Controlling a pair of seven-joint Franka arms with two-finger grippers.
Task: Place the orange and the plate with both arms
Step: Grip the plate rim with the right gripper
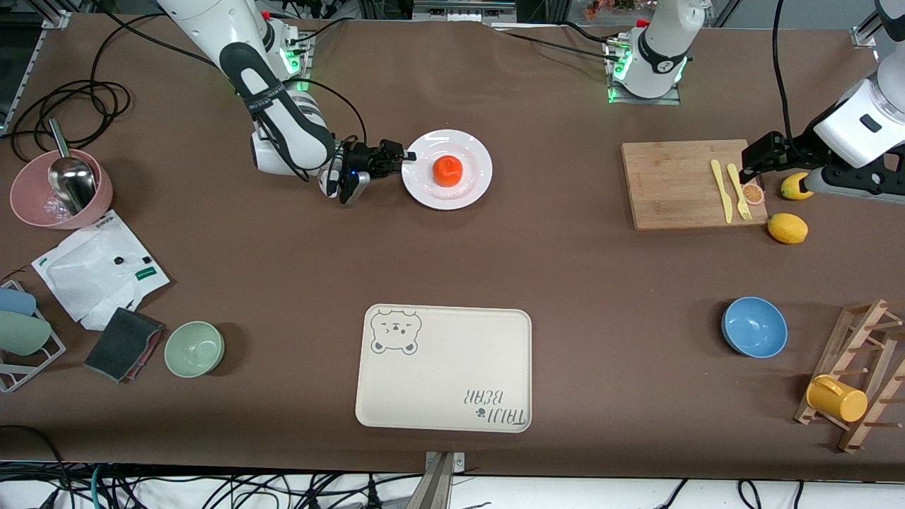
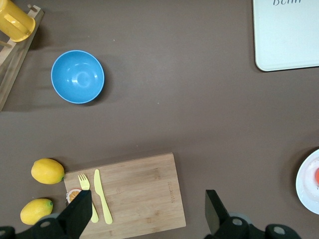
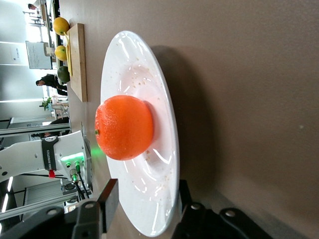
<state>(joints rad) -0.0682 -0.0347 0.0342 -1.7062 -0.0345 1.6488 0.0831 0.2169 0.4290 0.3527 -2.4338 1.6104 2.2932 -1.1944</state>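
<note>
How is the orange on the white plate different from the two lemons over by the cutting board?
The orange is reddish-orange and round, slightly flattened; the lemons are yellow and oval with pointed ends. The orange sits on the plate, whose rim lies between the right gripper's fingers; the lemons lie on the bare table beside the wooden cutting board, near the left gripper, which is open. All three are whole fruits of similar size.
</note>
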